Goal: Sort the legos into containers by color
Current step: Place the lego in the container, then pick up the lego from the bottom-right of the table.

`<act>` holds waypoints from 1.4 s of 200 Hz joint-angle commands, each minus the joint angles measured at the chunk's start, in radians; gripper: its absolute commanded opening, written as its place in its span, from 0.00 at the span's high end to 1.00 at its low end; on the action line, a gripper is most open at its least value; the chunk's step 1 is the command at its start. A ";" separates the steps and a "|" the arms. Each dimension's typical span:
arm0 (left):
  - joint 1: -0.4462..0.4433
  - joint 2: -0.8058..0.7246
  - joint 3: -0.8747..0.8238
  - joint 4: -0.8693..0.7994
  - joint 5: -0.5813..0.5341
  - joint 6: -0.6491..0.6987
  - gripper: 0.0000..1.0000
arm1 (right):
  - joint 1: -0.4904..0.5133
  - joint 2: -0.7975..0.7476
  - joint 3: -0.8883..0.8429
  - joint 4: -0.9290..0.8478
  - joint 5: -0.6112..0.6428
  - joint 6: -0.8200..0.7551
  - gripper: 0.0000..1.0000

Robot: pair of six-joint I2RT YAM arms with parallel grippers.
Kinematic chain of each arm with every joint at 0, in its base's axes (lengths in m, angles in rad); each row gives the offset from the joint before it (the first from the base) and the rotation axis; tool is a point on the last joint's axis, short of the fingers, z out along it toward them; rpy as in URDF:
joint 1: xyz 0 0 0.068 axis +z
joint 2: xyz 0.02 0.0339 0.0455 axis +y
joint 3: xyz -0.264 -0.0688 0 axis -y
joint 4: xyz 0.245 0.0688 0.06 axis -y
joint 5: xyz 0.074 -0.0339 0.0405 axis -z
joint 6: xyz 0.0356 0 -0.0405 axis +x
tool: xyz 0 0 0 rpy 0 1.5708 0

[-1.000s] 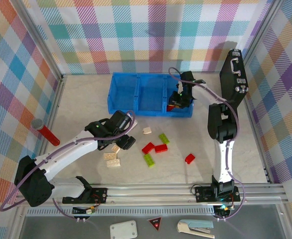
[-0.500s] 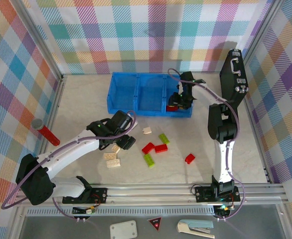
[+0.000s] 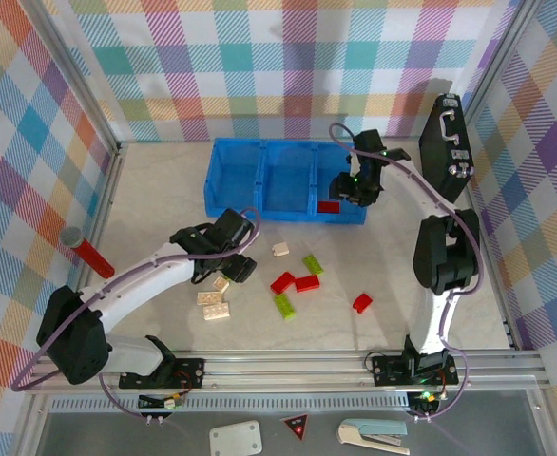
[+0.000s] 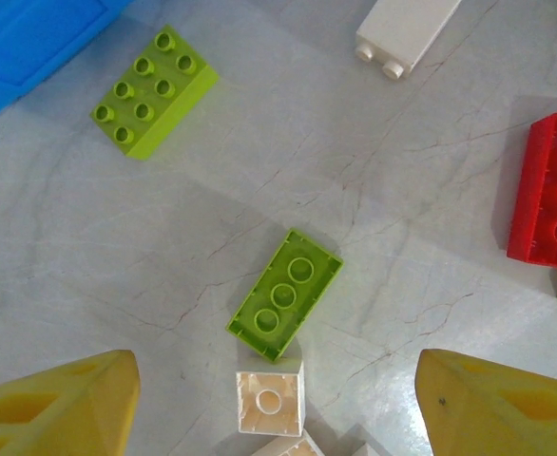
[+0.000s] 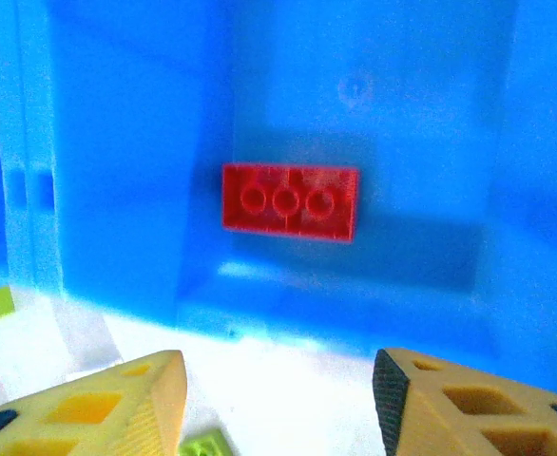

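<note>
The blue tray [image 3: 229,180] holds three containers side by side. One red lego [image 3: 329,206] lies flat in the right container, also seen as a red lego [image 5: 290,201] on the blue floor. My right gripper [image 3: 354,188] hovers open over that container's right side; its yellow fingertips [image 5: 117,399] are apart with nothing between them. My left gripper [image 3: 233,263] is open above the table, straddling an upturned cream lego [image 4: 270,402] that touches an upturned lime lego [image 4: 285,294]. Loose red [image 3: 295,282], lime [image 3: 284,305] and cream [image 3: 216,312] legos lie in front of the tray.
A red cylinder with a grey cap [image 3: 86,250] lies at the left. A black briefcase [image 3: 447,147] stands by the right wall. Another lime lego [image 4: 153,90], a cream lego [image 4: 407,28] and a red lego [image 4: 551,195] surround the left gripper. A lone red lego [image 3: 362,302] sits right of centre.
My right gripper opened and let the red lego drop into the right container, then drew back to the right. The left gripper shifted slightly over the cream legos.
</note>
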 commanded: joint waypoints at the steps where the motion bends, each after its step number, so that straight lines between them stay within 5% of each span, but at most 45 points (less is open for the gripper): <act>1: 0.030 0.034 0.035 -0.041 0.031 -0.029 0.24 | 0.028 -0.077 -0.059 -0.040 -0.010 0.009 0.44; 143: 0.111 0.163 0.087 -0.105 0.143 -0.025 0.30 | 0.188 -0.541 -0.605 -0.154 0.144 0.208 0.37; 235: 0.111 0.163 0.085 -0.105 0.126 -0.015 0.29 | 0.197 -0.736 -0.840 -0.147 0.180 0.768 0.30; 280: 0.111 0.174 0.089 -0.110 0.127 -0.015 0.29 | 0.197 -0.686 -0.889 -0.065 0.117 0.835 0.30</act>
